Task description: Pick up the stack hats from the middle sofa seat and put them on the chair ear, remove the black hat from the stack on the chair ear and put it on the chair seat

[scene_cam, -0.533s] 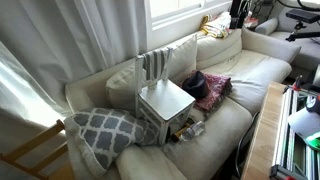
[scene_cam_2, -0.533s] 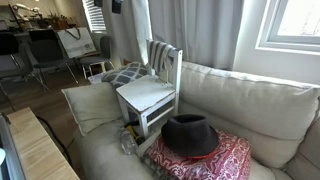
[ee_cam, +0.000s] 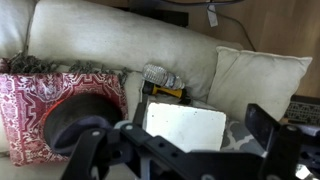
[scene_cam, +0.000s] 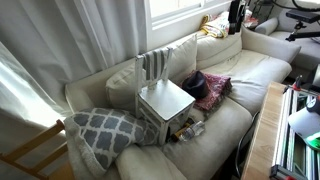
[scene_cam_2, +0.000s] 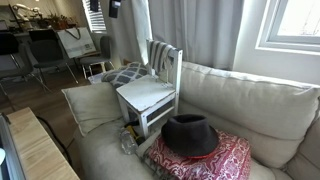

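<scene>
Hats lie well below the wide-spread hand, untouched.

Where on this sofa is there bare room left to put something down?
The white chair seat is bare, beside the black hat. The sofa cushion beyond the red cloth is also free. Crowded: the clutter under the chair, and the end with the grey pillow.
</scene>
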{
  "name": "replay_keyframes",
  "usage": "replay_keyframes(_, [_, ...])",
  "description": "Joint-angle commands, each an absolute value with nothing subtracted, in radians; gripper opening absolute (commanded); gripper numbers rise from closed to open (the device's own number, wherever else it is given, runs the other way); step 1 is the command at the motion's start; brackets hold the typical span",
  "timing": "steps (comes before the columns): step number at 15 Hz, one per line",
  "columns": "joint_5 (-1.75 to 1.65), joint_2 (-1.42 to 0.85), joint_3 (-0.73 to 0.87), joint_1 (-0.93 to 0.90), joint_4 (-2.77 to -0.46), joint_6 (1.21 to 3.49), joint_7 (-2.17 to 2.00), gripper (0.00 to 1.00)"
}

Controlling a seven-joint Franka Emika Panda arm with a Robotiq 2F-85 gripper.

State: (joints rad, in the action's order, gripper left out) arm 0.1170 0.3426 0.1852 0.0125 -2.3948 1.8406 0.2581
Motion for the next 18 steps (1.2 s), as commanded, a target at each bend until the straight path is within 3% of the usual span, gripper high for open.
replay_keyframes(1, [0.136,0.112,0.118,-0.038,-2.318,1.884,0.344,1.00])
replay_keyframes(8, [-0.006,-0.322,0.002,-0.036,-2.044,1.876,0.495,1.00])
replay_keyframes(9, [0.042,-0.185,-0.005,-0.028,-2.173,1.920,0.447,1.00])
replay_keyframes(18, [-0.001,-0.380,-0.013,-0.001,-2.000,1.889,0.483,1.00])
